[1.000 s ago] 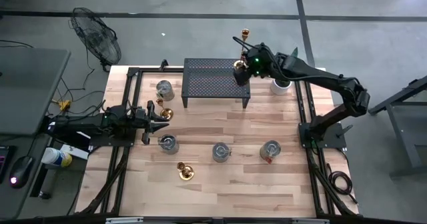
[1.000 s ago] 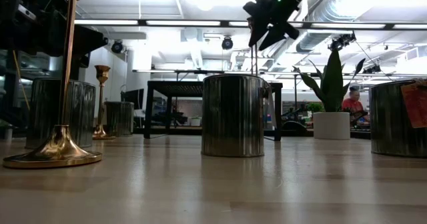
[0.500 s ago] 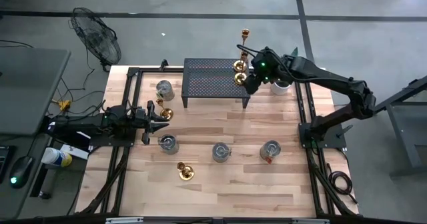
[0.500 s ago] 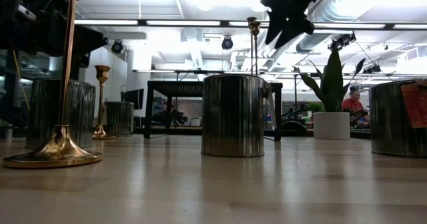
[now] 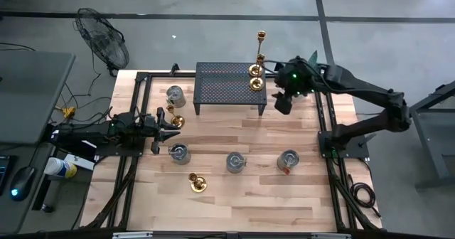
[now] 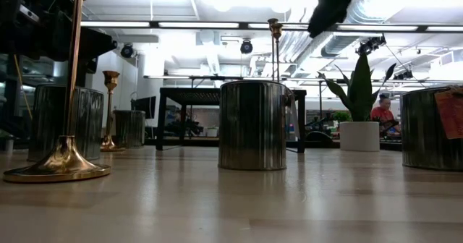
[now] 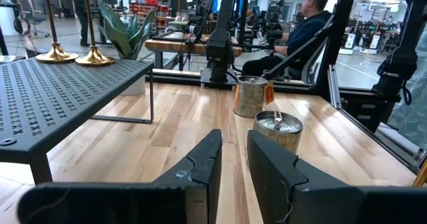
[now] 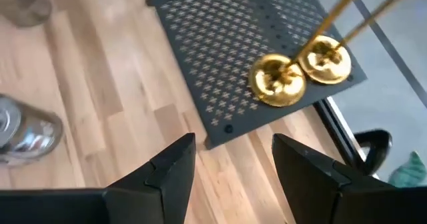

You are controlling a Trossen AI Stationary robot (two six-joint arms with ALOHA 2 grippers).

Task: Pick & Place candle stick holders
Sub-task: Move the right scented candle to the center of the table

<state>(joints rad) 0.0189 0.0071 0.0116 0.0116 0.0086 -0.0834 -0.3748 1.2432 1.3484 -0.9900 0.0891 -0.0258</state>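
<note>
— While the right gripper (image 5: 283, 102) hangs empty, fingers apart, beside the black rack (image 5: 226, 89), how many candle stick holders?

— Four: two on the rack's corner (image 5: 255, 79), one (image 5: 175, 119) by the narrowly parted left gripper (image 5: 170, 129), one (image 5: 197, 183) near the front. Four tins too.

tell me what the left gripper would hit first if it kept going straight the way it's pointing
Probably the silver can with a tab on its lid. In the left wrist view it stands just past the open left gripper, slightly off its centre line, with bare wood between. Depth is hard to judge, so the fingers might only graze it.
</note>
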